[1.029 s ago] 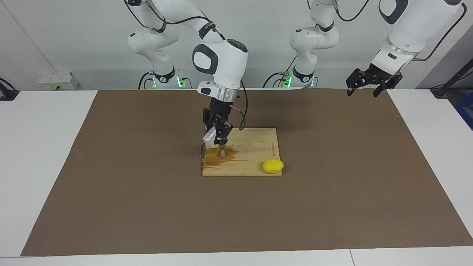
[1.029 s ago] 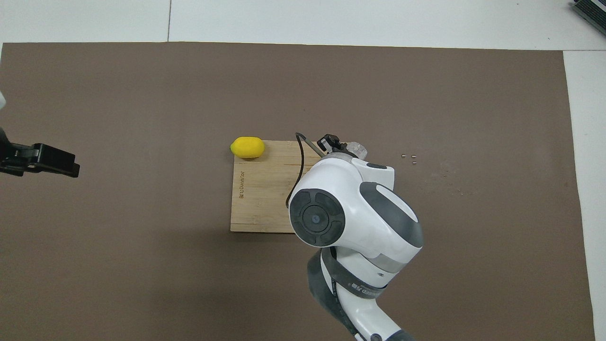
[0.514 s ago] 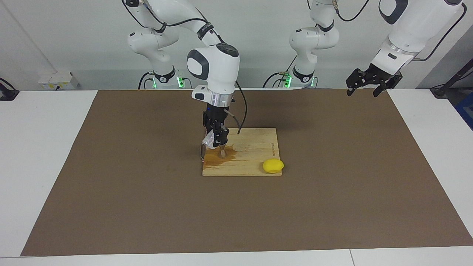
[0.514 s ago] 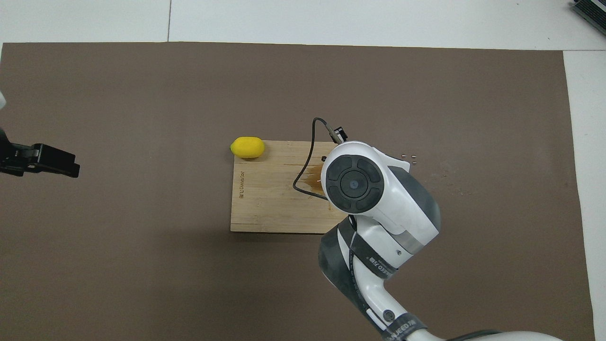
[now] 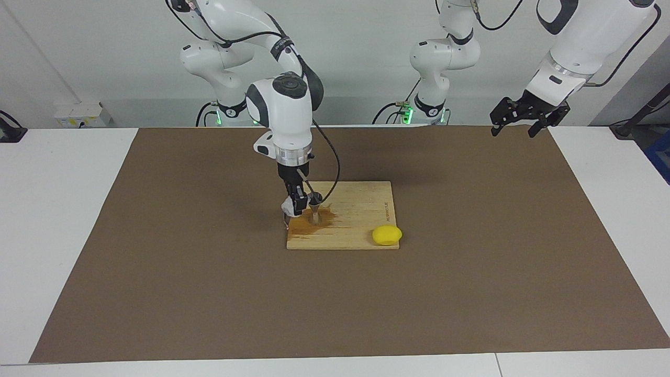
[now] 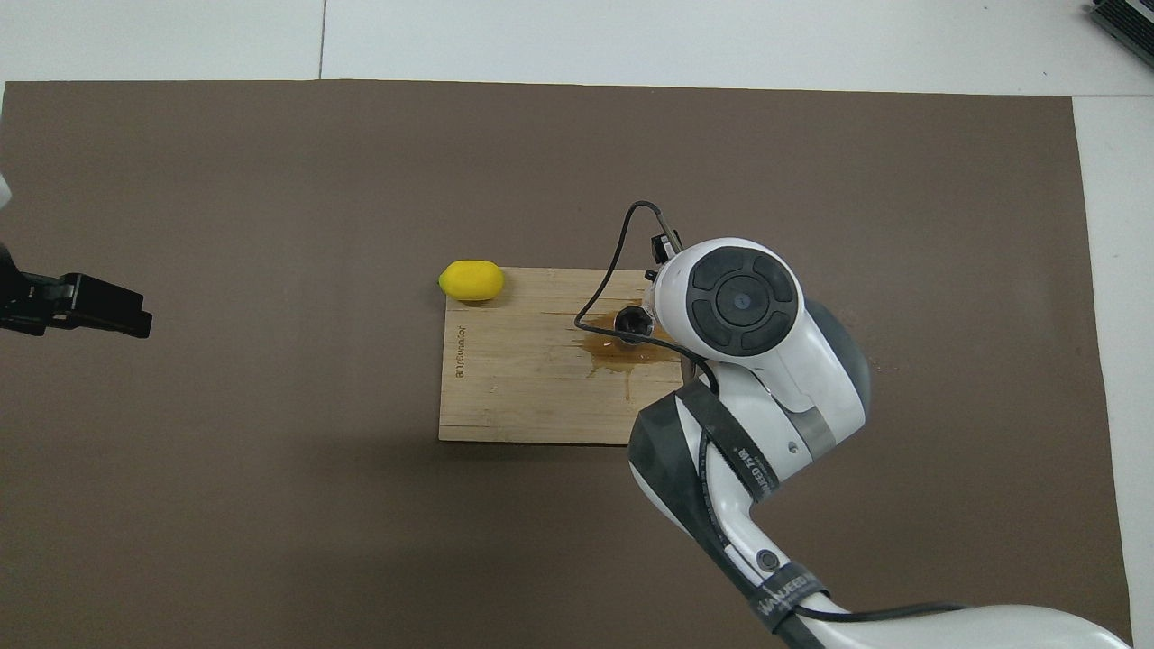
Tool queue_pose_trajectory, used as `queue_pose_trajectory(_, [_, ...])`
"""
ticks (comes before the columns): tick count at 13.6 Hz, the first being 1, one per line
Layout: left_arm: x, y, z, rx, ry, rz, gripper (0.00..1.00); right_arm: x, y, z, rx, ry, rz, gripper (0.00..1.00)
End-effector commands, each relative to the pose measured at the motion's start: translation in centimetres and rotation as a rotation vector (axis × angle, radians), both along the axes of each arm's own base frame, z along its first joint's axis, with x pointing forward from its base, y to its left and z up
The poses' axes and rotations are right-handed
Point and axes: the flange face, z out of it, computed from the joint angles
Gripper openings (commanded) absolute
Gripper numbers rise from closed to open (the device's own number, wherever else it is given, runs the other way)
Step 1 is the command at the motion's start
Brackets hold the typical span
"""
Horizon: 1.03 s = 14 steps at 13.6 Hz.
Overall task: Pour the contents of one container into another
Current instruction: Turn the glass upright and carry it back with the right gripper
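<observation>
Facing view, middle of frame: the right gripper (image 5: pixel 294 205) is clenched on one clear plastic cup (image 5: pixel 287 207), just beside one metal jigger (image 5: pixel 315 208) that stands upright, long axis vertical, in a brown puddle (image 5: pixel 309 222) on the single wooden cutting board (image 5: pixel 361 209). One lemon (image 5: pixel 387 235) lies at the board's lower right corner. At upper right, the left gripper (image 5: pixel 523 119) waits released over the brown mat (image 5: pixel 209 288).

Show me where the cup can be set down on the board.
Free: the bare wood between the jigger and the lemon, and the board's robot-side edge. Crowded: the corner where the right gripper holds the cup over the brown spill.
</observation>
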Motion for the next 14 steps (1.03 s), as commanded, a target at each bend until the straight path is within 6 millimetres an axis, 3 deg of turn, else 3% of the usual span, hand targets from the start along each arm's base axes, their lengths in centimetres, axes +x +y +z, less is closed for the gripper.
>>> queue_pose_trajectory(1, [-0.6, 0.2, 0.2, 0.022, 0.005, 0.001, 1.0, 0.6, -0.7, -0.3, 0.089, 0.029, -0.08, 0.0])
queue_pose_trajectory(4, [-0.6, 0.2, 0.2, 0.022, 0.005, 0.001, 1.0, 1.3, -2.3, -0.7, 0.155, 0.059, -0.149, 0.0])
queue_pose_trajectory(6, [-0.6, 0.2, 0.2, 0.022, 0.005, 0.001, 1.0, 1.8, -4.7, -1.5, 0.21, 0.097, -0.195, 0.0])
queue_pose_trajectory(9, [-0.6, 0.2, 0.2, 0.022, 0.007, 0.001, 1.0, 3.3, -10.9, -2.8, 0.386, 0.163, -0.33, 0.0])
queue_pose_trajectory(14, [-0.6, 0.2, 0.2, 0.022, 0.005, 0.001, 1.0, 3.0, -21.4, -6.8, 0.581, 0.225, -0.339, 0.0])
